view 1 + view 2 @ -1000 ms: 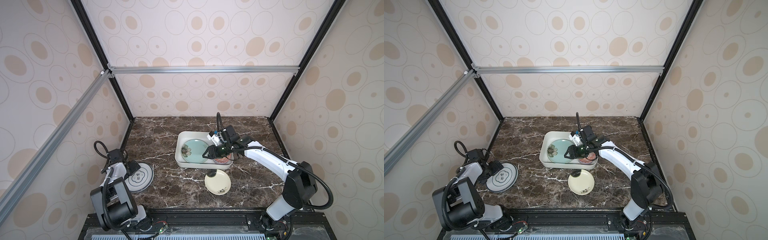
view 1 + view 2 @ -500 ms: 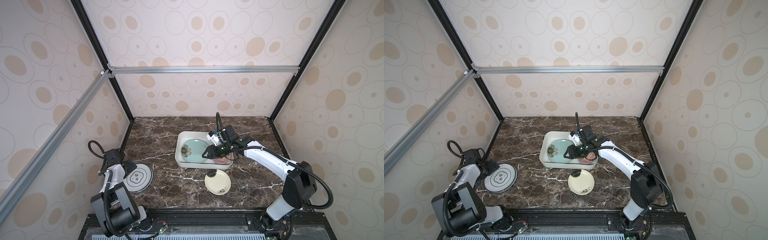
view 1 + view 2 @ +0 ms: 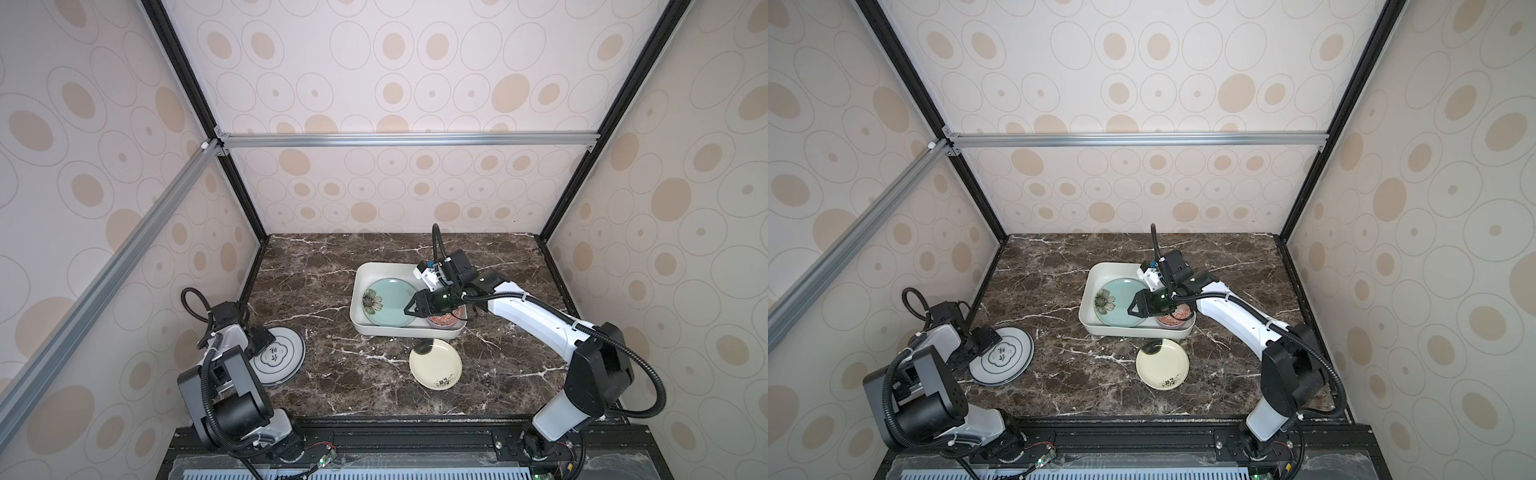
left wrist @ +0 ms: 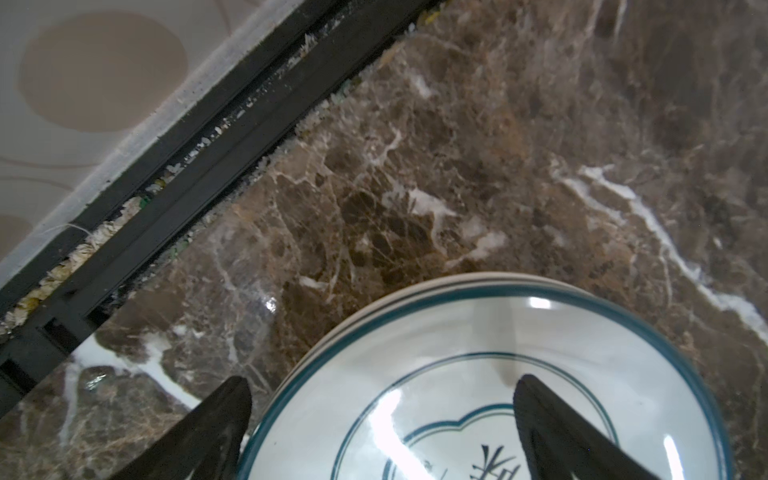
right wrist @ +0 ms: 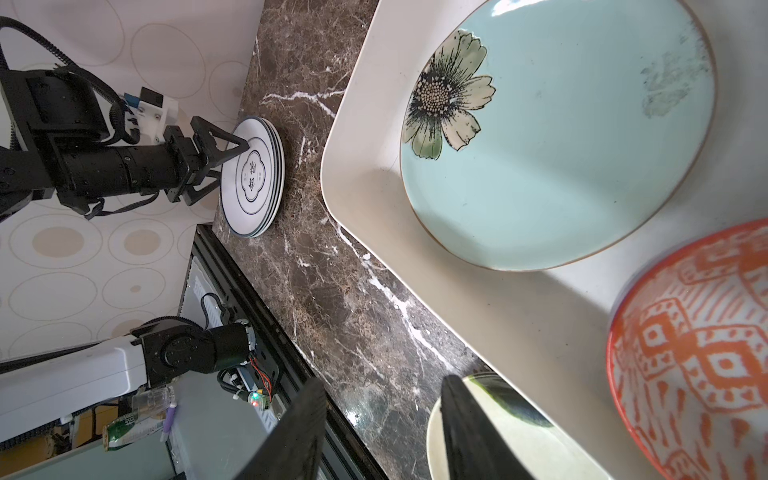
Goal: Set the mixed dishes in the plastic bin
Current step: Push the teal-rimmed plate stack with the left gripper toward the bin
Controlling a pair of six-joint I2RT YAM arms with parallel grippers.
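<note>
At the far left of both top views, the left gripper (image 3: 261, 337) (image 3: 984, 337) sits low at the left edge of the stack of white blue-rimmed plates (image 3: 279, 358) (image 3: 1003, 356). Its jaws are spread wide and empty. The left wrist view shows the left gripper (image 4: 382, 415) with one finger (image 4: 216, 432) over the bare marble tabletop (image 4: 415, 187) outside the rim and the other finger (image 4: 557, 436) over the top plate's face (image 4: 457, 365). I cannot tell whether either finger touches the plates. The stack lies flat on the tabletop (image 3: 332, 374), near its left edge and well apart from the bin.

Towards the middle stands the plastic bin (image 3: 356, 307) (image 3: 1086, 308). The teal flower plate (image 3: 386, 307) (image 3: 1117, 308) fills its left part, and the red-patterned bowl (image 3: 446, 321) (image 3: 1174, 320) sits in its near right corner. The right wrist view shows the plate (image 5: 561, 145) and the bowl (image 5: 698, 353) side by side inside the bin's wall (image 5: 353, 145).

The right gripper (image 3: 409, 309) (image 3: 1131, 309) hovers above the bin, over the teal plate's right edge. Its jaws are partly apart with nothing between them, and in the right wrist view tabletop, the black frame at its edge and the cream plate's rim show in the gap of the right gripper (image 5: 382, 415).

The small cream plate (image 3: 435, 363) (image 3: 1163, 363) (image 5: 498, 440) lies on the tabletop outside the bin, just beside its near wall.
</note>
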